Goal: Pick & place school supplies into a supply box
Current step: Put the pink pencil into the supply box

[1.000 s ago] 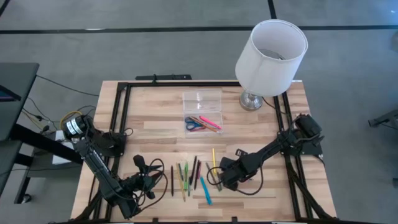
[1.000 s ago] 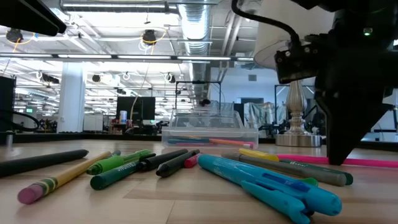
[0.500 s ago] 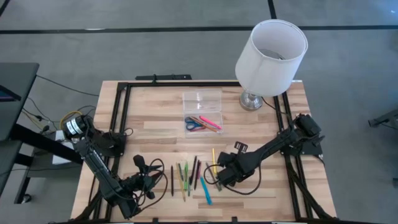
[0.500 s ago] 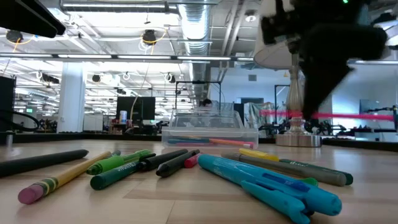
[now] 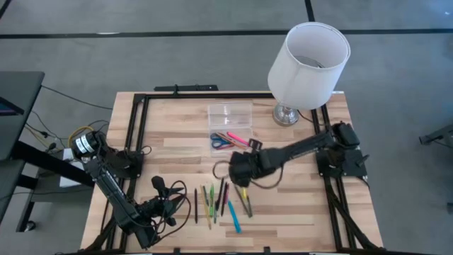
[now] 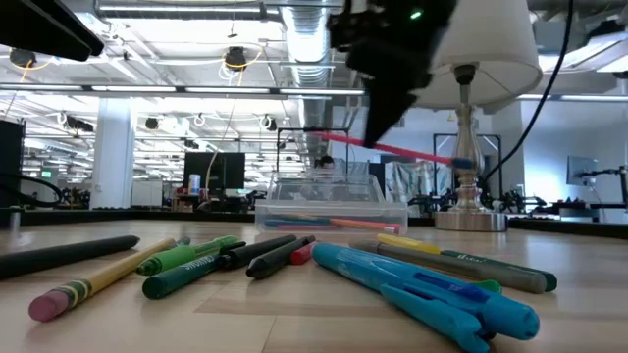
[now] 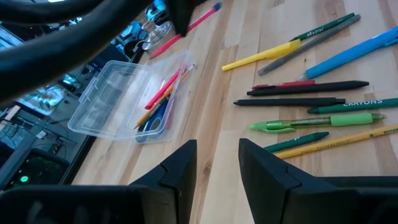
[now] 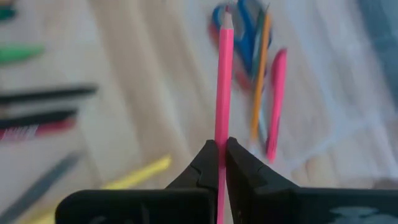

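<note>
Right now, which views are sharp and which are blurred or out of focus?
High view: sharp and evenly lit. Low view: near pens crisp, the right gripper a dark backlit shape against bright ceiling lights. Right wrist view: pink pencil in the fingers is clear, the box and table behind smeared. Left wrist view: mostly sharp, dark blur across the top.

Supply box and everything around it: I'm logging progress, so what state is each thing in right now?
Supply box: open, lid lying flat beside it, holding scissors and a few pens.
Pink pencil: lifted off the table, clamped in the right pincer.
Right pincer: shut on the pink pencil, near the box.
Left pincer: open, empty, raised over the table's near left.
Remaining pens and pencils: lying loose on the table.
Lamp: upright.
</note>
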Available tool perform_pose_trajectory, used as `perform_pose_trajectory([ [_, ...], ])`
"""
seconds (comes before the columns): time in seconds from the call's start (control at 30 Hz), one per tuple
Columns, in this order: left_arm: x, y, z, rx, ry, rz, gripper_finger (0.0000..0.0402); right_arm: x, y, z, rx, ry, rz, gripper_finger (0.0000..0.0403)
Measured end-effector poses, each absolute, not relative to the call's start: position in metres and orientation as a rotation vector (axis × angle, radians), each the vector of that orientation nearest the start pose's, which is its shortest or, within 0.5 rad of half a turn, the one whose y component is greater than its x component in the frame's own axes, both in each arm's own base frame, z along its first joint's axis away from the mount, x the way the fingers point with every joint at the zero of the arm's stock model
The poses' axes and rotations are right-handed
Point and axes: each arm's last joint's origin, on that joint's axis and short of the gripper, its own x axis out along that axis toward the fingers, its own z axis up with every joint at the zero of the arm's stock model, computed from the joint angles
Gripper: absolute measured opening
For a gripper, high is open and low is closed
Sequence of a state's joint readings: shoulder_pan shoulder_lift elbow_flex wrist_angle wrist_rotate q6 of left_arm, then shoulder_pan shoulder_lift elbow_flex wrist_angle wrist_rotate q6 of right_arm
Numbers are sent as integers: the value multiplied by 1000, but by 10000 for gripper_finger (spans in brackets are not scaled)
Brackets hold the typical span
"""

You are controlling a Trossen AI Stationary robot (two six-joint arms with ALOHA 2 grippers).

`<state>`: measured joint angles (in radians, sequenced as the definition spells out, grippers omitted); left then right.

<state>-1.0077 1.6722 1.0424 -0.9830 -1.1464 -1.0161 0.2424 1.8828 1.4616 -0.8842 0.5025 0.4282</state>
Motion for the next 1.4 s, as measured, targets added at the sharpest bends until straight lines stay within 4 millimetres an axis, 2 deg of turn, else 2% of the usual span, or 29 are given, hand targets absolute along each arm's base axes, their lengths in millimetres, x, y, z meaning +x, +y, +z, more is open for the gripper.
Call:
perform_pose_trajectory([
  [0.2, 170, -220, 191, 455, 569, 430, 114, 385, 37, 225, -128, 1045, -461, 0],
  [0.37, 170, -219, 191, 459, 570, 430, 114, 393, 6, 228, -133, 1006, -490, 0],
  [0.6, 170, -219, 191, 465, 573, 432, 114, 398, -23, 228, -78, 979, -495, 0],
  [0.77, 170, -219, 191, 465, 573, 432, 114, 398, -33, 227, -59, 985, -504, 0],
  [0.93, 169, -219, 191, 465, 573, 431, 114, 403, -34, 203, -88, 1044, -489, 0],
  [1.07, 169, -219, 191, 466, 573, 431, 114, 407, -36, 192, -106, 1072, -483, 0],
  [1.4, 169, -218, 191, 472, 575, 433, 114, 404, -41, 192, -79, 1101, -446, 11],
])
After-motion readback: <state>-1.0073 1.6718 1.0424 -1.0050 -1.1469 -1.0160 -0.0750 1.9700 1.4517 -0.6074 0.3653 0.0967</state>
